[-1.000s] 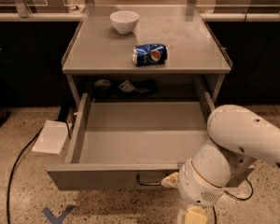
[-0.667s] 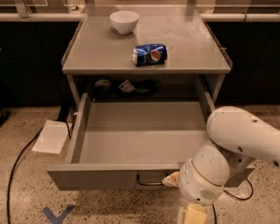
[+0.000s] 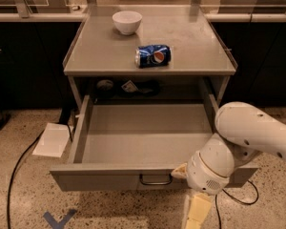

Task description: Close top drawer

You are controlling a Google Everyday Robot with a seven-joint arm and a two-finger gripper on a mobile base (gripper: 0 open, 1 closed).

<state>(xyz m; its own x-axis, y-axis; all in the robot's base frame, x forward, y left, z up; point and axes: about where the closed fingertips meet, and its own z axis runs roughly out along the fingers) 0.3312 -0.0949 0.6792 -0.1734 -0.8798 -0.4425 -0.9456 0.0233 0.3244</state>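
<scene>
The top drawer [image 3: 109, 179] is a wide grey metal tray pulled far out from under the table, and its inside is bare. Its front panel faces me at the bottom, with a small dark wire handle [image 3: 155, 180] at the centre. My gripper [image 3: 182, 171] is at the end of the white arm [image 3: 248, 132] at the lower right. It sits against the front panel's top edge, just right of the handle. The arm's round wrist hides the right part of the panel.
On the grey table top [image 3: 190, 56] stand a white bowl [image 3: 127, 21] and a blue soda can [image 3: 153, 55] lying on its side. Dark small items [image 3: 133, 87] lie on the shelf behind the drawer. A white sheet [image 3: 52, 140] and a black cable [image 3: 19, 168] lie on the floor at the left.
The gripper has edged closer to the drawer's front panel. The drawer stands slightly less far open than before.
</scene>
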